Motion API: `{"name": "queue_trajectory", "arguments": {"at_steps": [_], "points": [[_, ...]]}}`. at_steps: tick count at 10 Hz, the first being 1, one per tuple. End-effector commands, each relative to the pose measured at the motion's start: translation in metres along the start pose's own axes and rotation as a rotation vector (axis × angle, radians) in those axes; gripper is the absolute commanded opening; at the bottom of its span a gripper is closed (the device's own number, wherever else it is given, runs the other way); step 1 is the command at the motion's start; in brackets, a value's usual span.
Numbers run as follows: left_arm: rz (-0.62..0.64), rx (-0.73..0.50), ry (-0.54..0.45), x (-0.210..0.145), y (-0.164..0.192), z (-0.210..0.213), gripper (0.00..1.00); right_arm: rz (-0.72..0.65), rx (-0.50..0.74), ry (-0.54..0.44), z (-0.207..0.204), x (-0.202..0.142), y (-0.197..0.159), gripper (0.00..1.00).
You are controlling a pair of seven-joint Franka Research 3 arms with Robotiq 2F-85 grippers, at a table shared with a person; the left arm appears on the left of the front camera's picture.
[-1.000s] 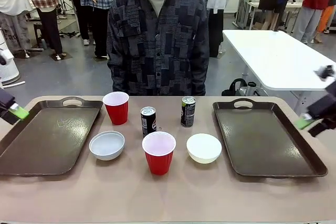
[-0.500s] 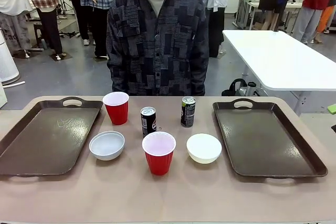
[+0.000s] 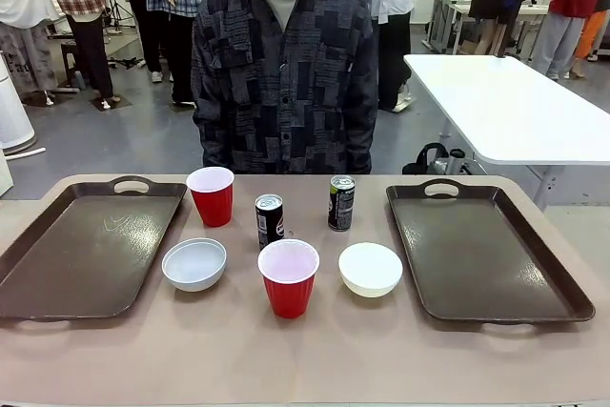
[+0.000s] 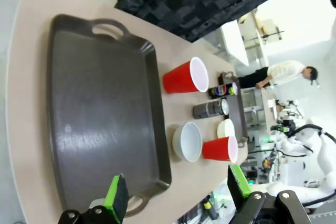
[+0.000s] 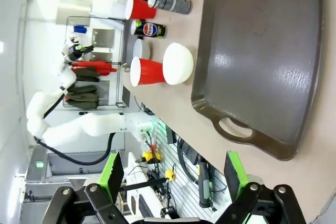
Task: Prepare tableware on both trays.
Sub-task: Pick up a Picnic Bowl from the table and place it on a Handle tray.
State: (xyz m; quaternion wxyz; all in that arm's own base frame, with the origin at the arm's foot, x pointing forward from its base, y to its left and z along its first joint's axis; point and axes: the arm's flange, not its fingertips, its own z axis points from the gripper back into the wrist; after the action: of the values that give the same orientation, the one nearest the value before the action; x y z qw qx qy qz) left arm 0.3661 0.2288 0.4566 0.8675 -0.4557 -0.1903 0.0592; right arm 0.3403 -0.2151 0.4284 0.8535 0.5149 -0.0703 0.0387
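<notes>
Two dark brown trays lie bare, one at the table's left (image 3: 86, 250) and one at its right (image 3: 486, 250). Between them stand two red cups (image 3: 211, 195) (image 3: 289, 276), two white bowls (image 3: 194, 264) (image 3: 371, 269) and two dark cans (image 3: 270, 220) (image 3: 341, 202). My left gripper (image 4: 177, 187) hangs open high up, out past the outer side of the left tray (image 4: 100, 114), nothing between its fingers. My right gripper (image 5: 173, 174) is open too, high up, out past the outer side of the right tray (image 5: 257, 51).
A person (image 3: 284, 64) stands at the far edge behind the cups, hands out of sight. A white table (image 3: 505, 102) stands off at the back right. In the right wrist view my white left arm (image 5: 79, 124) shows beyond the cups.
Both grippers, a second ago at the left and right sides of the front view beside the trays, have drawn outward past the picture's edges. The tableware has not moved.
</notes>
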Motion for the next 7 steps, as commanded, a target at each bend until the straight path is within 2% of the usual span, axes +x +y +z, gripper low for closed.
{"name": "queue_trajectory", "arguments": {"at_steps": [1,4,6,7], "points": [[-0.023,-0.066,0.010,0.004,0.006,0.002,1.00,0.037,0.065,-0.014,0.010,0.002,-0.005,1.00],[-0.023,-0.075,0.013,0.004,0.009,0.002,1.00,0.040,0.084,-0.015,0.012,0.000,-0.006,1.00],[-0.045,-0.026,0.036,0.004,0.000,0.000,1.00,0.060,0.079,0.007,0.007,0.005,-0.005,1.00],[0.005,-0.051,0.028,-0.001,0.006,-0.002,1.00,0.019,0.056,0.003,0.007,-0.007,-0.006,1.00]]}}
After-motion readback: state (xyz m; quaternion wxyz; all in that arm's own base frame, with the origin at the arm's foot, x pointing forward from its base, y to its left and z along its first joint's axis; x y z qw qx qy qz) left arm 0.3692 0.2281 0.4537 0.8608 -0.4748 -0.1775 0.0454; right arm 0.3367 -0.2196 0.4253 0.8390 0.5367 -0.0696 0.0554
